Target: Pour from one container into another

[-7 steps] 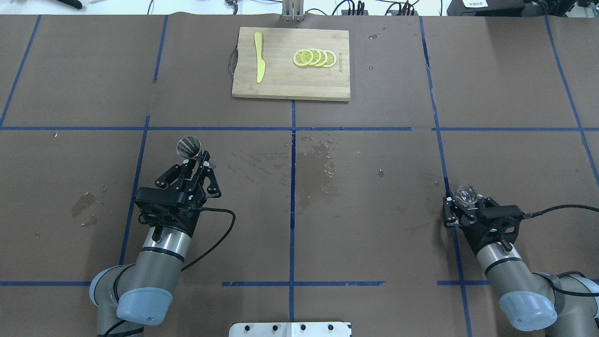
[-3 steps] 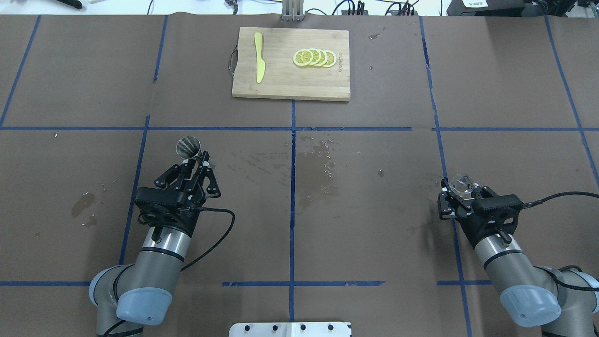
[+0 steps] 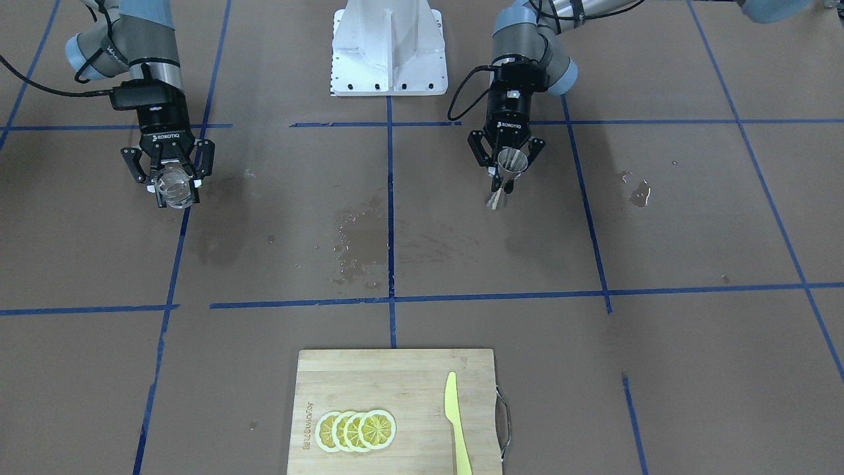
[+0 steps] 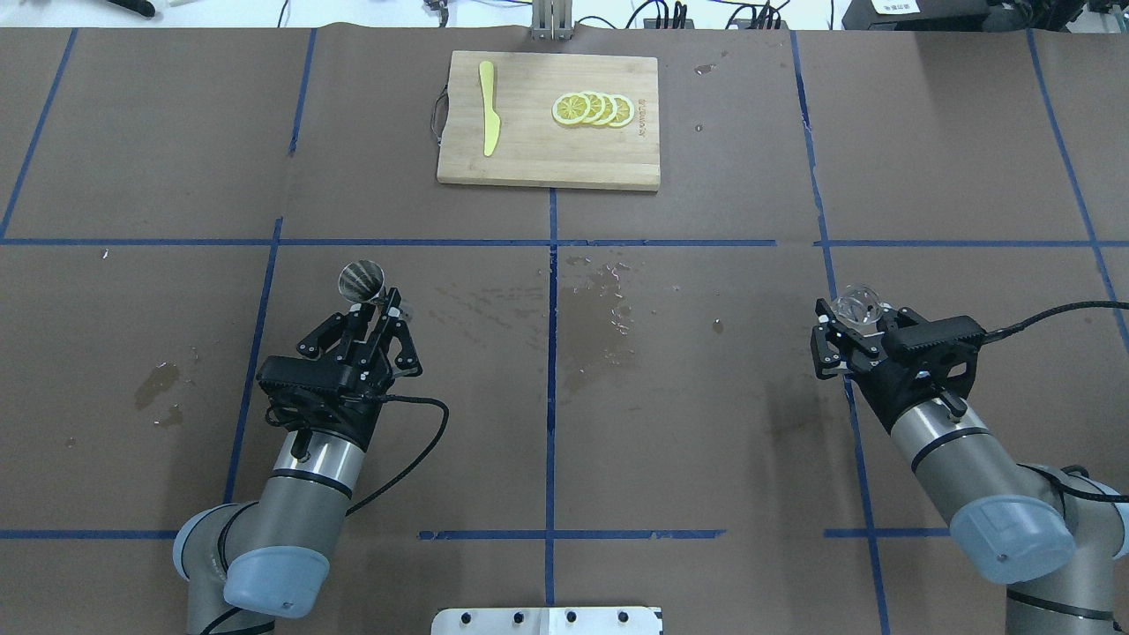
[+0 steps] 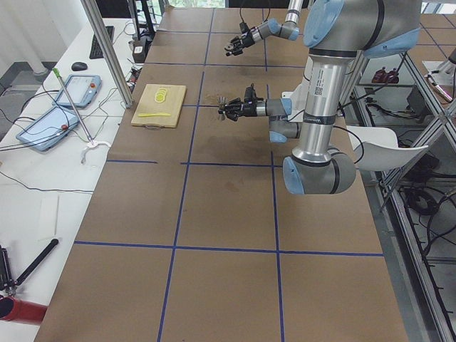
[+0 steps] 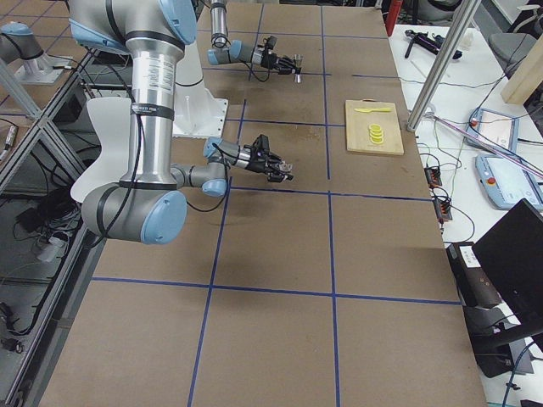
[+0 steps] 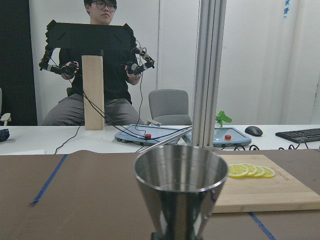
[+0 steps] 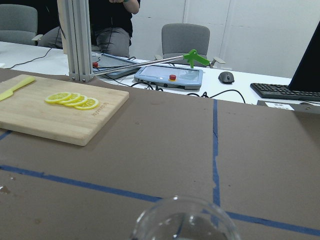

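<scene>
Cup (image 4: 854, 302): where is it?
– Above the table (image 4: 706, 423), right side, clamped in the right gripper (image 4: 863, 316). The left gripper (image 4: 375, 305) pinches the jigger (image 4: 360, 280) at its waist, mouth up, well apart from the cup.
And beyond them?
– A board (image 4: 547, 159) at the far edge, bearing a knife (image 4: 488, 119) and 4 lemon slices (image 4: 593, 108).
</scene>
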Controlling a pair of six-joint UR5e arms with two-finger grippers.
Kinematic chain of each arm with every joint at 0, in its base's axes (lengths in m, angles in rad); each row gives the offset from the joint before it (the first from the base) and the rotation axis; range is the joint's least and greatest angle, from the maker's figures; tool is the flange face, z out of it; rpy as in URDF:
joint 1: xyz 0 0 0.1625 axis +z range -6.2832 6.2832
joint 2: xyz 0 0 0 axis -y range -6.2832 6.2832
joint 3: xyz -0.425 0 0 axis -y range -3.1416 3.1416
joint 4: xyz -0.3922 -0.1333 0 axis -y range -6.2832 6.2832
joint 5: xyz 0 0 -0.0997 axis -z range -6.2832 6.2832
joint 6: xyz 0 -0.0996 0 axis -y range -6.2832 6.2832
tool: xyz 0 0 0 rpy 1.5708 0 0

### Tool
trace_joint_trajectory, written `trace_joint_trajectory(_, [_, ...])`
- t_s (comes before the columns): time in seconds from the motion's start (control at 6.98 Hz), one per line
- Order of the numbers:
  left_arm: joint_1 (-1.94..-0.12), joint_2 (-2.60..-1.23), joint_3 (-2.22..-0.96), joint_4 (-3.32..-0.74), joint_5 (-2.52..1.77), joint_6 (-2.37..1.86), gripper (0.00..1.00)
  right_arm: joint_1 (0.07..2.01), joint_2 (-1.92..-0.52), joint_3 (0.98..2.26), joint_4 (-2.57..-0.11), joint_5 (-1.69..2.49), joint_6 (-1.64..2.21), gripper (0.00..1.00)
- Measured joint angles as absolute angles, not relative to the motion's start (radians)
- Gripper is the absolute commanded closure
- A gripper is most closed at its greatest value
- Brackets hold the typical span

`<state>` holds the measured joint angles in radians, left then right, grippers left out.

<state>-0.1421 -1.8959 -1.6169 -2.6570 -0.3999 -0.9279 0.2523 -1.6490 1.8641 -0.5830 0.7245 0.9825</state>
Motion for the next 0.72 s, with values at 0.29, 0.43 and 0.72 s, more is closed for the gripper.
trace_joint_trajectory(0.29, [-0.135, -1.924, -1.613, -2.655, -0.403, -0.899, 1.00, 0.252, -1.535, 1.871, -0.617, 0.741, 0.924, 1.00])
trace_joint_trajectory(0.43, [-0.133, -1.939, -1.614, -2.655, -0.404, -0.866, 1.00, 0.250, -1.500, 1.876, -0.648, 0.747, 0.915, 1.00])
trace_joint_trajectory(0.72, [-0.132, -1.950, -1.617, -2.658, -0.403, -0.790, 1.00, 0.237, -1.455, 1.878, -0.675, 0.762, 0.911, 1.00])
